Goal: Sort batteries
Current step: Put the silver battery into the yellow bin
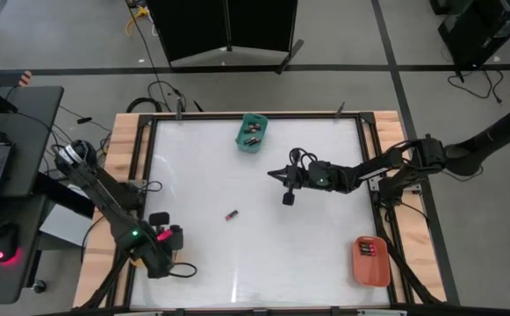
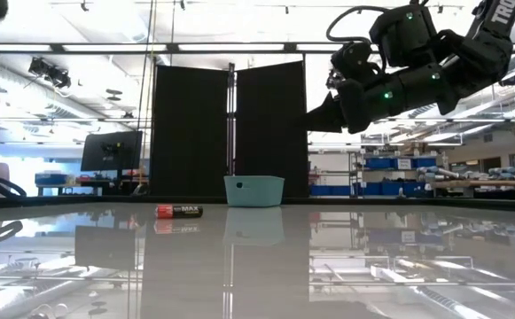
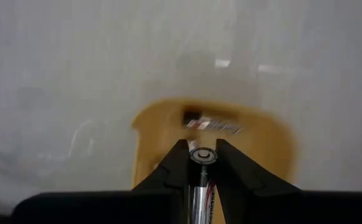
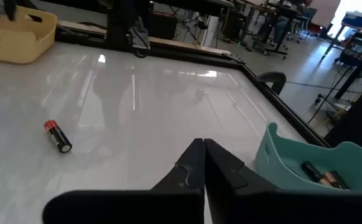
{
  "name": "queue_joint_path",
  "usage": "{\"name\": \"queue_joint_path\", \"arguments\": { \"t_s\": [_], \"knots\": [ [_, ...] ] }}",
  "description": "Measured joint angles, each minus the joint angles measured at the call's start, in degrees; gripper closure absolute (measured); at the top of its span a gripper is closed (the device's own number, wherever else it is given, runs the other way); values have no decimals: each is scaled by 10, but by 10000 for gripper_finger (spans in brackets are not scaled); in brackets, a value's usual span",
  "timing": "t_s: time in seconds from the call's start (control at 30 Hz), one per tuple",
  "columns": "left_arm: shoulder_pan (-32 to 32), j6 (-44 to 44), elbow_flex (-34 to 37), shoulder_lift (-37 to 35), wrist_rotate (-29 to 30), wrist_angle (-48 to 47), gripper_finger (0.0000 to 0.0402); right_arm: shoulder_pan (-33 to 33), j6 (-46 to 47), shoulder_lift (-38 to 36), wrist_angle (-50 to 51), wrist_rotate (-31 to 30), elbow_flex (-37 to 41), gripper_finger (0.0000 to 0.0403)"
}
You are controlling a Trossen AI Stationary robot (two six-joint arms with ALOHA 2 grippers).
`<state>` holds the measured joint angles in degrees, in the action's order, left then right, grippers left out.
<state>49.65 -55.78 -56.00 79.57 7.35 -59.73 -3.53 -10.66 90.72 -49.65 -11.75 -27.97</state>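
White and glossy, the worktop (image 1: 255, 254) fills a wooden frame, with a lab room of dark partition panels (image 2: 230, 128) beyond it in the low view. On it stand three trays: a teal tray (image 1: 252, 132) at the far edge holding a few batteries, an orange tray (image 1: 370, 261) near the right front corner holding some more, and a yellow tray (image 3: 152, 134) that the left wrist view shows under the left arm, with one or two cells lying in it. The right arm reaches in from the right side, its right gripper (image 1: 276, 174) raised well above the middle of the worktop, jaws pressed together with nothing between them. The left gripper (image 3: 202, 163) sits near the front left corner, its jaws grasping a silvery battery (image 3: 201, 186) end-on, directly above the yellow tray. One loose battery with a red end (image 1: 232, 215) lies alone on the worktop, between the two arms and apart from every tray. From here, the held cell could bounce or roll out if it is let go too high, or strike the tray's wall and tip onto the worktop. The loose cell is round and the surface slick, so a glancing touch from clenched jaws would likely send it rolling; the right jaws would need to part before descending on it.
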Motion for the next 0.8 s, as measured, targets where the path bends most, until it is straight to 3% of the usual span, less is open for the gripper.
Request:
{"name": "queue_joint_path", "arguments": {
  "t_s": [0.2, 0.4, 0.6, 0.8],
  "knots": [
    [0, 12, 61, -15, -27, 13, 345, 0, 7, 0, 2, 0, 0, 389],
    [0, 0, 135, -51, -29, 97, 345, 0, 15, 0, 5, 0, 0, 388],
    [0, -14, 187, -52, -67, 150, 345, 0, 15, 0, 5, 0, 0, 394],
    [0, -19, 200, -53, -87, 167, 345, 0, 21, 0, 7, 0, 0, 383]
  ]
}}
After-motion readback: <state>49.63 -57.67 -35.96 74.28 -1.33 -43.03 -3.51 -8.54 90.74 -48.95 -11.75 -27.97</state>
